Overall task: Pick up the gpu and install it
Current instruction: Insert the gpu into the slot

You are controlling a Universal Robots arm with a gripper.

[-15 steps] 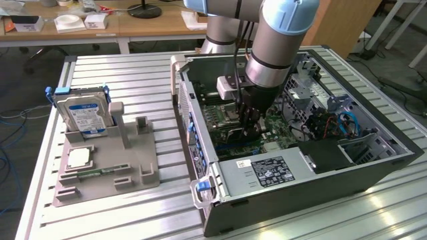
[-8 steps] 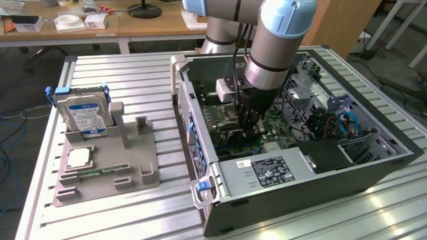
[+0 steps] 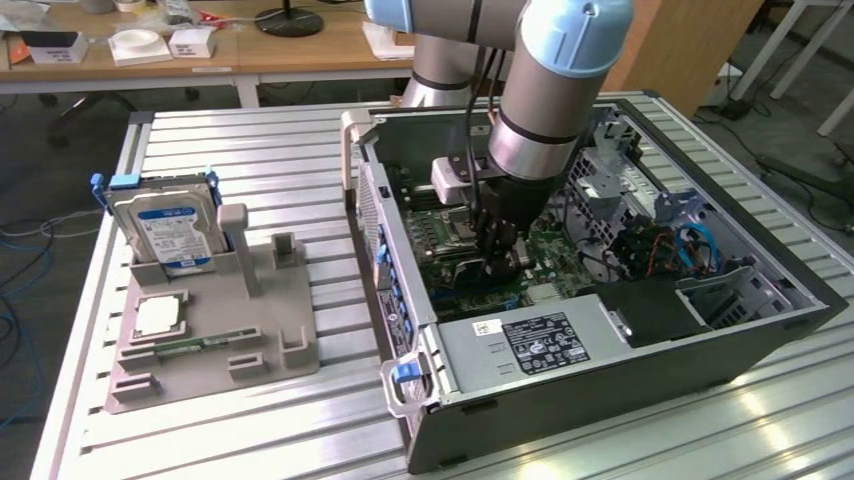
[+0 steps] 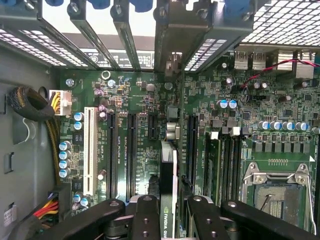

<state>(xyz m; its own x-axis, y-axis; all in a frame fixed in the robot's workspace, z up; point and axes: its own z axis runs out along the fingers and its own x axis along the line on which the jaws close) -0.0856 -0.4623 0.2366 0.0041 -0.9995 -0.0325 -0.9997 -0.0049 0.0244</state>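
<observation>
Exterior view: your gripper [image 3: 507, 262] is reaching down inside the open case [image 3: 747, 340], hanging over the motherboard [image 3: 567, 268] near its middle. The arm is blocking what sits between the fingers here. On the exterior view's left, the grey holder [image 3: 214, 345] is carrying the hard drive [image 3: 163, 232] upright plus a CPU [image 3: 158, 315] and a memory strip [image 3: 200, 345]; its other slots are looking vacant. All of it is sitting on the slatted surface [image 3: 267, 150].

Wrist view: this is giving you what the other angle is hiding. The gripper [image 4: 167, 215] is clamping the gpu [image 4: 168, 200] edge-on between its fingers [image 4: 145, 220], partly closed around the card. The card is standing upright, running along the slot rows, over the board between the black PCIe slots [image 4: 131, 150] and the memory slots [image 4: 210, 160]. Can't tell whether its edge is touching a slot. The white slot [image 4: 90, 150] and the empty CPU socket [image 4: 275, 185] are flanking well to either side.

Handling, my read: the card is light and stiff but fragile. You're holding it by the flat faces, which suits it; avoid twisting, since the edge connector and the bracket are needing square alignment.
</observation>
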